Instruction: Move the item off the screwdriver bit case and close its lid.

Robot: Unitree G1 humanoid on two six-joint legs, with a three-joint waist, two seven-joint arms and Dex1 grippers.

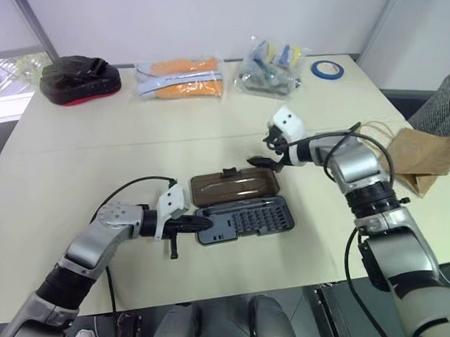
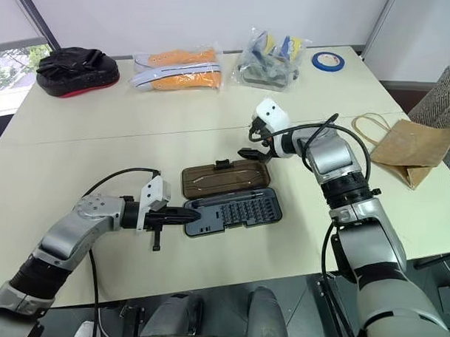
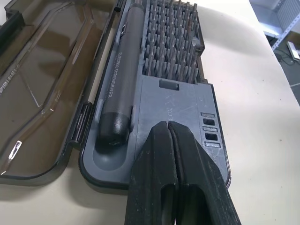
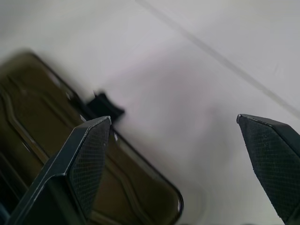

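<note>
At three o'clock on the pale worktop [image 1: 77, 178] lies the crumpled brown kraft paper bag [image 2: 413, 148] — off the flat grey-blue screwdriver bit case [image 2: 234, 210] at centre. Its glossy brownish lid [image 2: 225, 177] lies open — closing remains. Left gripper [image 2: 180, 213] jaws together on the tray; right gripper [image 2: 257, 144] jaws apart above the lid's one o'clock corner.

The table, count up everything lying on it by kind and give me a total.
Screwdriver bit case, open: 1
Brown paper bag: 1
Black-and-red pouch: 1
Clear plastic bags of items: 2, one with orange items, one with mixed items
Blue tape roll: 1
Total: 6
</note>
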